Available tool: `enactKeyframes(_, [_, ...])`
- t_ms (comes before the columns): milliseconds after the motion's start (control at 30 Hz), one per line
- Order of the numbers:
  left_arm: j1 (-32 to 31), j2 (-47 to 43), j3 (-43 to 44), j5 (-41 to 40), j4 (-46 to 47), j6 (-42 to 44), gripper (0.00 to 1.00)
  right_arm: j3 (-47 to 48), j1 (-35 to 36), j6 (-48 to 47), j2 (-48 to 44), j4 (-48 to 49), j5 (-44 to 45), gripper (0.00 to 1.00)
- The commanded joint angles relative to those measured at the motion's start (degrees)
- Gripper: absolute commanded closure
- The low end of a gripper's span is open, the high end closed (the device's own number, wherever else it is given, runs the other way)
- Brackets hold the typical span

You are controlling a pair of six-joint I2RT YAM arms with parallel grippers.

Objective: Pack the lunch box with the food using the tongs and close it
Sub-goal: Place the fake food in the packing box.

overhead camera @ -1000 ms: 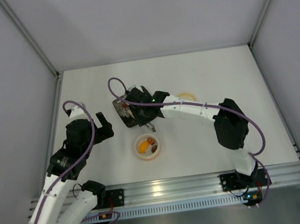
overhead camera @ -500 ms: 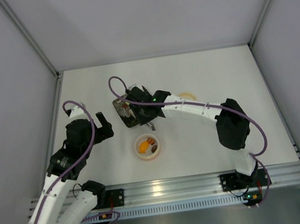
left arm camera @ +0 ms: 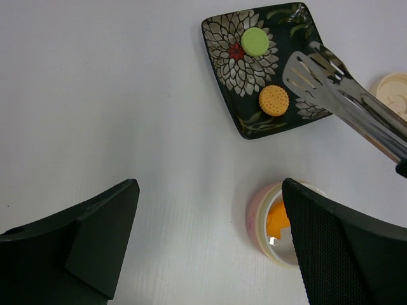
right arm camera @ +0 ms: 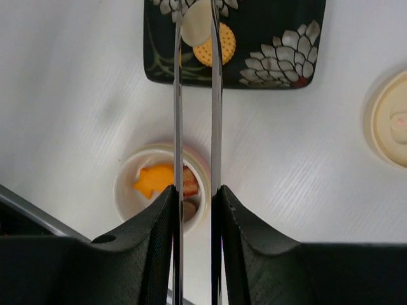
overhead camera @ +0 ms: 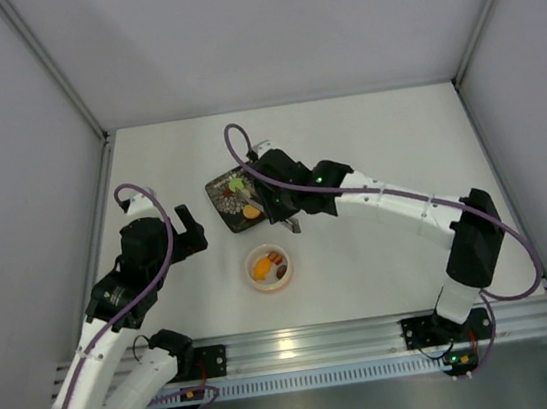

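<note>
Tongs: we count one pair of slim silvery metal tongs (left arm camera: pixel 356 105).
Lunch box: one small round pink-rimmed lunch box (right arm camera: pixel 121 190) stands open on the white desk (left arm camera: pixel 95 95), near the plate. One cream disc lid with a pink mark (right arm camera: pixel 389 121) lies apart from it.
Plate: one black square floral plate (right arm camera: pixel 267 25).
Food on plate: two pieces, a round green piece (left arm camera: pixel 256 41) and a round orange dotted piece (left arm camera: pixel 274 100).
Food in box: three pieces, an orange piece (right arm camera: pixel 154 180), a red-brown piece (right arm camera: pixel 189 179) and a darker brown piece (right arm camera: pixel 188 207).
Pale oval (right arm camera: pixel 196 22): it sits between the tong tips; we cannot tell whether it is food or tong head.
Right fingers (right arm camera: pixel 140 254): partly closed, clamped on both tong arms, pressing them near parallel.
Left fingers (left arm camera: pixel 89 241): spread wide, holding and touching nothing, above the desk.
Tongs' axis: it runs straight out from the right fingers, behind the lunch box, with the tips over the plate beside the orange dotted piece.
</note>
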Motion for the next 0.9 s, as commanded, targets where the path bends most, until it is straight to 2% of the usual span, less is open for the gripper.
enactKeyframes(0, [-0.27, -0.60, -0.19, -0.57, 0.30, -0.51, 0.01, -4.96, 0.02, 0.73, -8.11, 2.25, 0.15, 0.72])
enactKeyframes(233, [-0.19, -0.69, -0.19, 0.04, 0.38, -0.42, 0.01, -18.32, 6.07, 4.86, -22.43, 4.37, 1.89, 0.72])
enactKeyframes(367, [-0.19, -0.77, -0.19, 0.04, 0.38, -0.33, 0.01, -20.35, 11.17, 6.88, -26.04, 2.35, 5.58, 0.71])
enactKeyframes(600, [-0.27, -0.77, -0.19, -0.05, 0.38, -0.33, 0.01, -23.78, 18.29, 10.58, -28.16, 1.82, 8.75, 0.71])
enactKeyframes(867, [-0.19, -0.60, -0.28, 0.04, 0.47, -0.33, 0.01, -28.27, 20.76, 13.48, -28.87, 3.40, 8.41, 0.71])
